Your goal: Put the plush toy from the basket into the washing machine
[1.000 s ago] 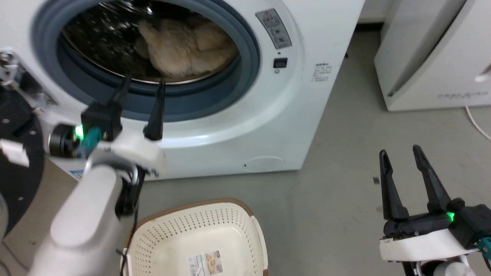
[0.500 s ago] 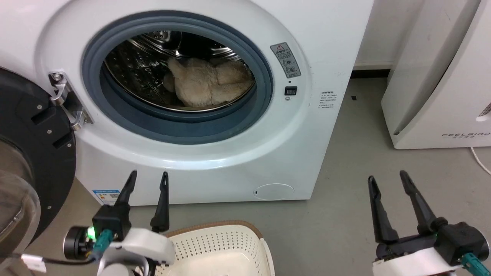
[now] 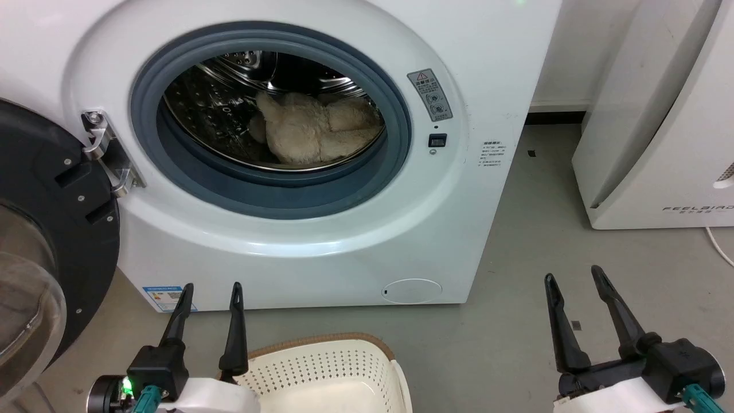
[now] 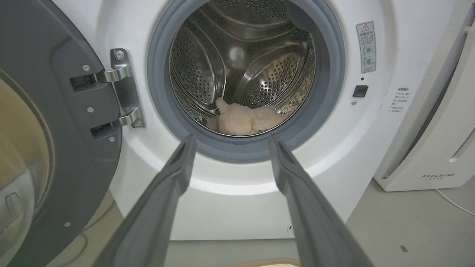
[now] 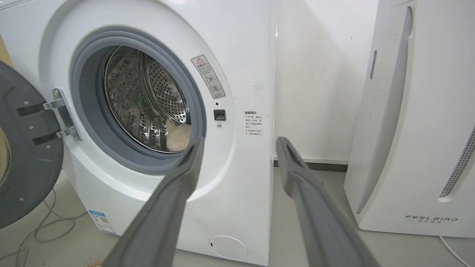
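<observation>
Hanging low before the washer [image 3: 321, 252], my left jaws were spread apart and held nothing, close beside the basket [image 3: 321, 362] at its rim. My right jaws, well off to the side over the floor [image 3: 516, 321], were likewise released and bare. The toy [image 3: 312, 135] lay on the bottom of the drum [image 3: 229, 109], past the grey seal [image 3: 269, 195] and clear of the opening, which I judged was why neither arm needed to be near it. The door [image 3: 57, 218] stood swung wide on its hinge, out of the way. To me the job looked done.
</observation>
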